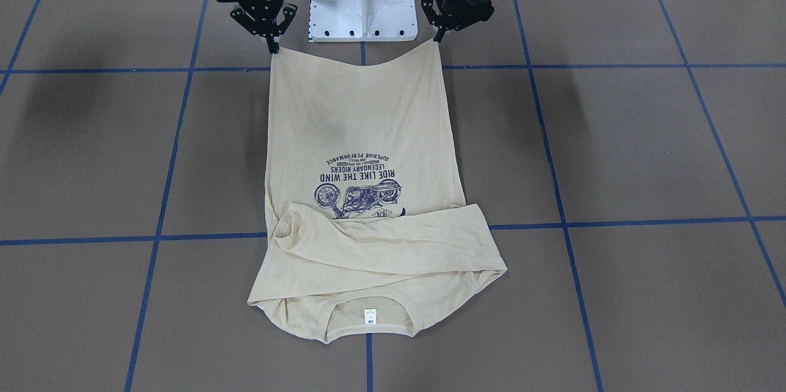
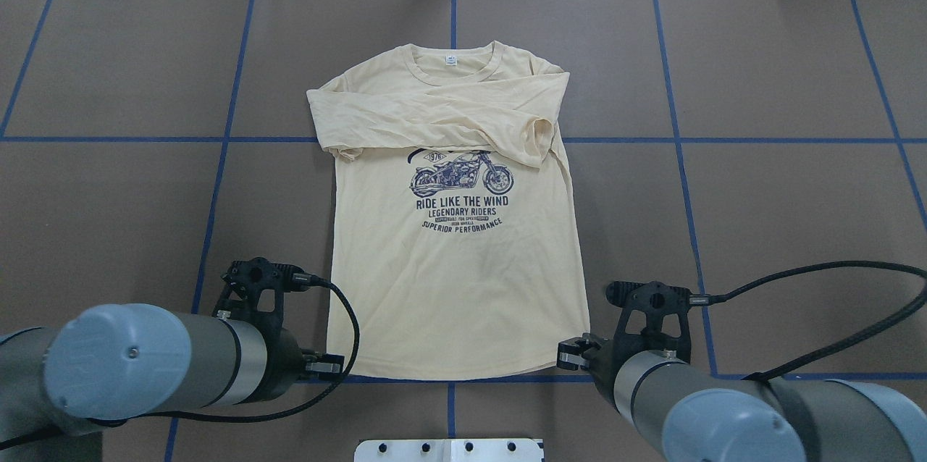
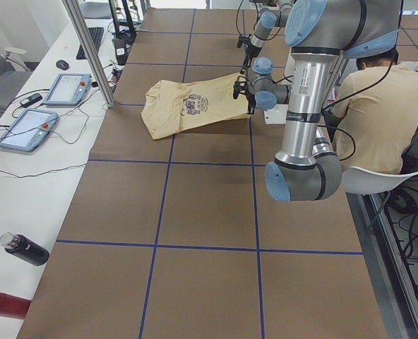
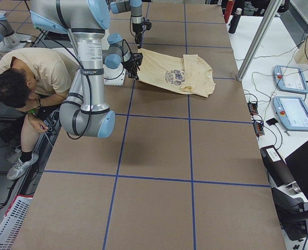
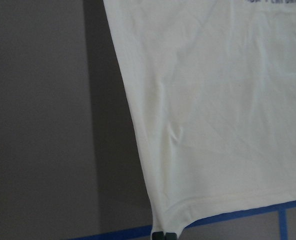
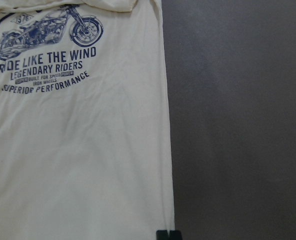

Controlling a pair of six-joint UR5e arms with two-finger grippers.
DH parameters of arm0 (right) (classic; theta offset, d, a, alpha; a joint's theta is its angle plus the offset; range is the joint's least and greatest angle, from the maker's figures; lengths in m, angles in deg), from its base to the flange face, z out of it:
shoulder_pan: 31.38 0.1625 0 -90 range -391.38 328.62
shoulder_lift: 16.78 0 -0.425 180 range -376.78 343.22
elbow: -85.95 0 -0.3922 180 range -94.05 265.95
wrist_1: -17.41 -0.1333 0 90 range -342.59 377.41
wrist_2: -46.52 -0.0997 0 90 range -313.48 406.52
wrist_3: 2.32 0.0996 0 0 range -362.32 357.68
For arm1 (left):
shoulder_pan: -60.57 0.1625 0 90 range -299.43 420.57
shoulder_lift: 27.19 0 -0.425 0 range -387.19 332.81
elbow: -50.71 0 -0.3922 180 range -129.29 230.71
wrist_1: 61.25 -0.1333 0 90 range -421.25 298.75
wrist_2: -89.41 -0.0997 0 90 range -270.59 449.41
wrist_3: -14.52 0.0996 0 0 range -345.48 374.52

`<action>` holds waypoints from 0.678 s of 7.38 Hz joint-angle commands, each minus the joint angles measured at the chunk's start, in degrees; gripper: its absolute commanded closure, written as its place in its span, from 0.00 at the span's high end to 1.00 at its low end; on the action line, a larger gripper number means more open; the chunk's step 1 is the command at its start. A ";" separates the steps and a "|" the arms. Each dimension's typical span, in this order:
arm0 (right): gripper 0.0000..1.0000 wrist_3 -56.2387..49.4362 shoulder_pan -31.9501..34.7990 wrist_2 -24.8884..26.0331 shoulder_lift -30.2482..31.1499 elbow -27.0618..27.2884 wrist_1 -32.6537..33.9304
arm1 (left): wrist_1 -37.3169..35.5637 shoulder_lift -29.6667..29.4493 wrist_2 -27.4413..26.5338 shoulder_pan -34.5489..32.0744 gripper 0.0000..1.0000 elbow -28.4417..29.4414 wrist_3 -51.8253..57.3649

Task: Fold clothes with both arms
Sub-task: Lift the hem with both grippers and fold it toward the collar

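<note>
Two hands clamp one shirt by its hem corners. Left hand: jaws together on the corner at 7 o'clock in the overhead view. Right hand: jaws together on the corner at 5 o'clock. Each wrist view shows dark fingertips pressed together at the bottom edge, cloth pinched between.

Shirt sits mid-desk, front up, collar at 12 o'clock, hem at 6 o'clock nearest the robot. Both hem corners are raised off the desk; the edge dips between them. The rest lies flat.

Sleeves are folded across the chest, stacked over each other just under the collar, one cuff bunched at 3 o'clock. They cover the top edge of the print: navy motorcycle, "RIDE LIKE THE WIND" below. White label shows inside the collar.

Blue tape lines grid the brown desk; one runs under the sleeves, one just beside the hem. White base stands at 6 o'clock, between the arms, near the hem but apart from it.

Side views: a person in a beige top sits behind the robot, bent forward.
</note>
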 commanded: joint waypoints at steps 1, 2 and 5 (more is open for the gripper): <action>0.00 -0.05 -4.65 -5.62 0.01 16.48 13.01 | -11.10 -0.07 6.61 -1.26 0.00 -14.65 2.37; 0.00 0.03 -8.70 -5.81 0.01 20.98 15.41 | -12.45 0.20 8.03 -0.83 0.00 -19.15 1.67; 0.00 -0.40 -4.82 -5.55 -1.48 19.03 15.96 | -13.43 -0.41 7.26 -0.91 0.00 -17.64 1.67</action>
